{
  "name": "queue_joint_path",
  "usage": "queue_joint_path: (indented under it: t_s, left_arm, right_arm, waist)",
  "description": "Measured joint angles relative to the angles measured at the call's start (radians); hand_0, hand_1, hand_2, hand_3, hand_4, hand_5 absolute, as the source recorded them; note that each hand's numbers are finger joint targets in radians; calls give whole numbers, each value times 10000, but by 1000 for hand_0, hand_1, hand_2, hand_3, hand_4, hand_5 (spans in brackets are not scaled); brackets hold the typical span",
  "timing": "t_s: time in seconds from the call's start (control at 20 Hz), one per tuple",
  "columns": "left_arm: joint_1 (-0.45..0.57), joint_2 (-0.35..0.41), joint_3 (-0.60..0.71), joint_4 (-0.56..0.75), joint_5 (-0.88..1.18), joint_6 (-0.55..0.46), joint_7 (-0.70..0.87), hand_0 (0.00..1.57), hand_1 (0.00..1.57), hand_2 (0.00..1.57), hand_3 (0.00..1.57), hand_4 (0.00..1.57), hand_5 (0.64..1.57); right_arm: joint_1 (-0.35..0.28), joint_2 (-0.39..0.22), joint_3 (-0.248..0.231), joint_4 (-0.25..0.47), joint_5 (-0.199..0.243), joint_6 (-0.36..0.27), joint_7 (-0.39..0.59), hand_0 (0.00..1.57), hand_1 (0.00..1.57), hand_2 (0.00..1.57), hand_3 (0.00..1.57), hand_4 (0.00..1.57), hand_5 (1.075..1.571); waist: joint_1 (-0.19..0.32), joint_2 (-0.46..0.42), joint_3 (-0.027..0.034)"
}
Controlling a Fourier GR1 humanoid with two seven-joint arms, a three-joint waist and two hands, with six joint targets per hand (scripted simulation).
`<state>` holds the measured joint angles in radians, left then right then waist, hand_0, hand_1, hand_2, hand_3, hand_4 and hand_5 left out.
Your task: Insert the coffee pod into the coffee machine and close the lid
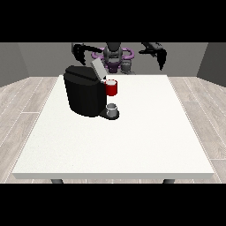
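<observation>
the coffee pod cannot be made out as a separate thing; the nearest candidate is a red cup-shaped part at the head of the coffee machine, with a pale rim on top, and whether that is the pod or the machine's holder cannot be told; it sits at the machine's right side as seen, just under the lid; the lid is grey, raised and tilted back, so the machine stands open; the machine itself is a black block standing on the desk, toward the far left part of it as seen; below the red part a small grey cup stands on the machine's dark base plate, apart from the red part above it; the desk is wide and white, and a wood-look floor runs round it; behind the desk's far edge stands the robot, small and dark with purple bands on its body; the robot hand at the view's left hangs above and behind the machine, apart from it, its fingers hanging down in a slight curl and holding nothing; the robot hand at the view's right is held up well away from the machine, its fingers pointing down, also holding nothing.
</observation>
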<state>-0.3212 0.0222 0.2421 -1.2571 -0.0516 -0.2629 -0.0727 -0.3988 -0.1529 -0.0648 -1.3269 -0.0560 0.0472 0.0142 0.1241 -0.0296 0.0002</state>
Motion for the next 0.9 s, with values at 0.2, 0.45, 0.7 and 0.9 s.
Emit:
queue_joint_path:
  t_s: [0.2,0.45,0.7,0.9]
  left_arm:
    - [342,172,-139,-449,194,-7,-18,0,0,0,0,0,1571]
    - [507,245,-292,-981,414,163,177,0,0,0,0,0,1571]
    - [394,567,-183,-883,602,260,-65,0,0,0,0,0,1571]
    - [738,528,-478,-1123,472,382,-141,0,0,0,0,0,1571]
  right_arm:
    - [-442,59,-63,557,90,-1,-133,0,0,0,0,0,1571]
    - [-1080,-58,-156,1277,267,73,-254,0,0,0,0,0,1571]
    - [-1637,-46,-97,1682,499,134,-591,0,0,0,0,0,1571]
    - [-1949,-93,-220,2119,555,140,-629,0,0,0,0,0,1571]
  waist:
    - [-42,232,-1]
    - [-22,479,-1]
    - [-138,801,-18]
    - [-27,794,-19]
